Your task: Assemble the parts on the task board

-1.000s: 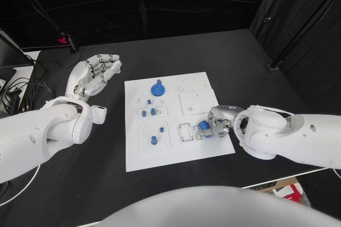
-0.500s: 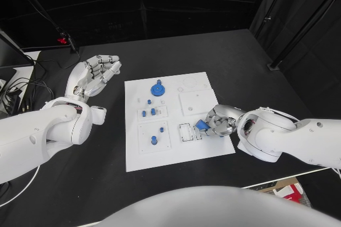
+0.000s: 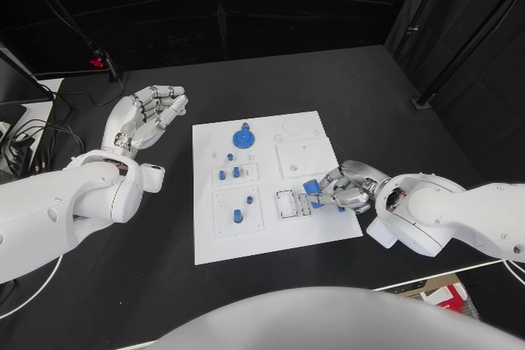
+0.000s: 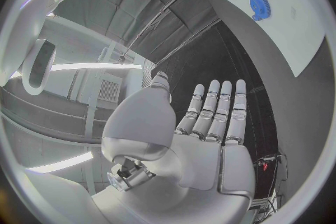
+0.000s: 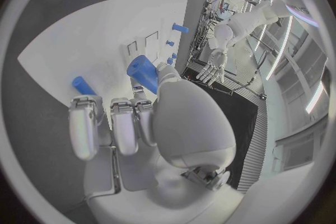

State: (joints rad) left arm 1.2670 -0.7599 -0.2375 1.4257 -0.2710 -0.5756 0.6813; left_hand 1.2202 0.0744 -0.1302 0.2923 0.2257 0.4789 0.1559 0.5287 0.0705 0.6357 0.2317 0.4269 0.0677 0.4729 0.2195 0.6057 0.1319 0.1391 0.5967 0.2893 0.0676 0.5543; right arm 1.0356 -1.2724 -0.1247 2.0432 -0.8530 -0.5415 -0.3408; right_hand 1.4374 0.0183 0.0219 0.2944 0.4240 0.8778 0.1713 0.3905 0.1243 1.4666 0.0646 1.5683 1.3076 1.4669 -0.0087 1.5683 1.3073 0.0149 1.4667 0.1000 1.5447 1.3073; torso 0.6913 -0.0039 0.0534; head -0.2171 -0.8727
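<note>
The right silver many-fingered hand (image 3: 342, 192) has slid slightly rightward along the white rectangular task board (image 3: 274, 244) since a second ago, still grasping a small blue block part (image 3: 312, 187) over the board's near right slots. Its fingers hide the part's underside. The left hand (image 3: 148, 115) stays released, fingers spread, above the black worktop (image 3: 361, 92).
</note>
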